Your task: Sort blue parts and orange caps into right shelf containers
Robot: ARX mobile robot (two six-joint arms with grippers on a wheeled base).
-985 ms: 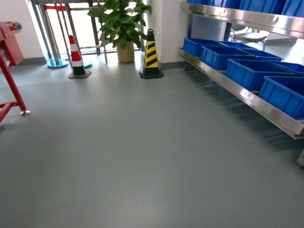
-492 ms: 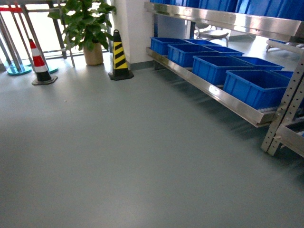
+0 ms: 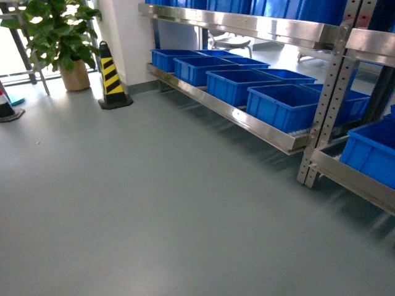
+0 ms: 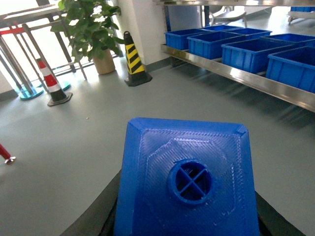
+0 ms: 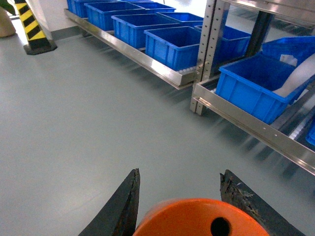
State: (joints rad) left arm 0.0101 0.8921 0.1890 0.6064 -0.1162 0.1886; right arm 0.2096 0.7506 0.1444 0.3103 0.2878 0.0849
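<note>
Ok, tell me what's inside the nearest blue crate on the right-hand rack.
In the right wrist view, the crate holds something pale, curved against its far side. Its front wall hides the bottom.

Crates (image 3: pixel 281 105) line the low shelf (image 3: pixel 247 120) at right; cone (image 3: pixel 112 77) and plant (image 3: pixel 58 31) stand far left.

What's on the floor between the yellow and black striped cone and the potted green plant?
Nothing; head view shows bare grey floor between the striped cone and the potted plant.
</note>
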